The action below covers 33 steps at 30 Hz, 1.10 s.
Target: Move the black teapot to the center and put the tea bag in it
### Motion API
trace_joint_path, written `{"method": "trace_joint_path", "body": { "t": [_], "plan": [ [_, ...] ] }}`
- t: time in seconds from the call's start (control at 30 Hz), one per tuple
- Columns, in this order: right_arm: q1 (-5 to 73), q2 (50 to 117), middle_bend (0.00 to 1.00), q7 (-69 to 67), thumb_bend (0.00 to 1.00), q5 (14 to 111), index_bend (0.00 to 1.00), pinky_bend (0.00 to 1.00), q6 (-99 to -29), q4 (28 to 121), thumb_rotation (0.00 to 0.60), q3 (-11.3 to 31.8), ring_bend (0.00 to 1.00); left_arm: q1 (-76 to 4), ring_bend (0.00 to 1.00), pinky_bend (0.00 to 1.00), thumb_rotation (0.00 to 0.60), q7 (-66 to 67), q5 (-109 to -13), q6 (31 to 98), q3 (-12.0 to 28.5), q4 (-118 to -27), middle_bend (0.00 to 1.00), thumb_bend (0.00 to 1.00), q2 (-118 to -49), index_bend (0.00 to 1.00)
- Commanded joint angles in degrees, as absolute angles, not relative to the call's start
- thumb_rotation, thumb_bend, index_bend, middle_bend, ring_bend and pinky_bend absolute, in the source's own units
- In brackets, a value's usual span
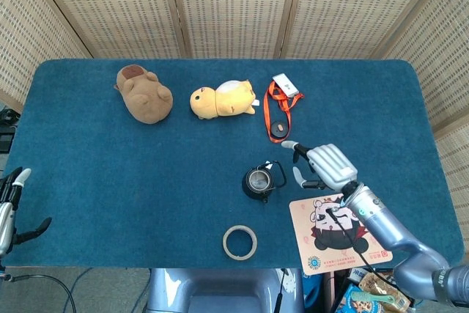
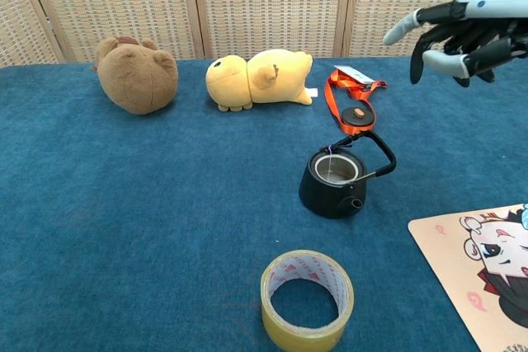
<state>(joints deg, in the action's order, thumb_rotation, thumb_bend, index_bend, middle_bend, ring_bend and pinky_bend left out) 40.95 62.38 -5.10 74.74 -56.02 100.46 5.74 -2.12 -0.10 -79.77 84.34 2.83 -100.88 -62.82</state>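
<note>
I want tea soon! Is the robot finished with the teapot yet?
It looks about done. The teapot sits mid-table with something pale inside and a thin string over its rim, likely the tea bag. The right hand is raised above the table, fingers apart, holding nothing. Nothing seems left, though the bag itself is hard to see.

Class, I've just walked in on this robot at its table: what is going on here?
The black teapot stands on the blue table, lid off, with the tea bag inside it. The right hand hangs above and to the right of it, fingers apart and holding nothing. The left hand is at the table's left edge, away from everything. Nothing is being handled just now.
</note>
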Motion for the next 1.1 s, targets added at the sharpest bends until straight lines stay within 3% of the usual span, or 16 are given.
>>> {"method": "trace_joint_path", "body": {
  "t": [0.03, 0.07, 0.13, 0.2, 0.4, 0.67, 1.1],
  "plan": [
    [36.2, 63.2, 0.41, -1.8, 0.68, 75.2, 0.19, 0.66, -63.5, 100.6, 0.322, 6.1, 0.55, -2.0, 0.0, 0.0, 0.6, -0.3, -79.9, 84.7, 2.9, -100.9, 0.0, 0.26, -62.8, 0.0],
    [35.3, 63.5, 0.39, -1.0, 0.67, 75.4, 0.19, 0.66, -65.2, 100.6, 0.324, 6.2, 0.53, -2.0, 0.0, 0.0, 0.6, -0.3, -79.9, 84.7, 3.0, -100.9, 0.0, 0.26, -62.9, 0.0],
    [33.2, 64.2, 0.36, 0.7, 0.65, 75.8, 0.19, 0.64, -68.9, 100.5, 0.387, 6.1, 0.49, -2.0, 0.0, 0.0, 0.6, -0.1, -80.0, 84.7, 2.9, -101.1, 0.0, 0.26, -63.0, 0.0],
    [31.5, 64.8, 0.33, 2.2, 0.65, 76.3, 0.19, 0.63, -71.8, 100.1, 0.502, 6.0, 0.45, -2.0, 0.0, 0.0, 0.6, 0.4, -80.3, 84.8, 2.8, -101.4, 0.0, 0.26, -63.0, 0.0],
    [26.8, 66.7, 0.3, 5.3, 0.63, 78.0, 0.19, 0.61, -79.1, 99.0, 0.594, 5.3, 0.34, -2.1, 0.0, 0.0, 0.6, 1.8, -82.4, 85.3, 2.1, -101.7, 0.0, 0.26, -63.6, 0.0],
    [21.3, 67.5, 0.24, 11.8, 0.6, 79.3, 0.19, 0.34, -85.2, 97.2, 0.6, 3.9, 0.2, -2.0, 0.0, 0.0, 0.6, 2.5, -84.3, 86.1, 1.7, -101.5, 0.0, 0.26, -64.4, 0.0],
    [15.8, 68.0, 0.24, 14.8, 0.58, 80.5, 0.19, 0.3, -86.8, 95.0, 0.599, 1.6, 0.19, -1.2, 0.0, 0.0, 0.6, 7.4, -88.1, 88.8, 0.5, -101.2, 0.0, 0.26, -65.2, 0.0]
  ]
}}
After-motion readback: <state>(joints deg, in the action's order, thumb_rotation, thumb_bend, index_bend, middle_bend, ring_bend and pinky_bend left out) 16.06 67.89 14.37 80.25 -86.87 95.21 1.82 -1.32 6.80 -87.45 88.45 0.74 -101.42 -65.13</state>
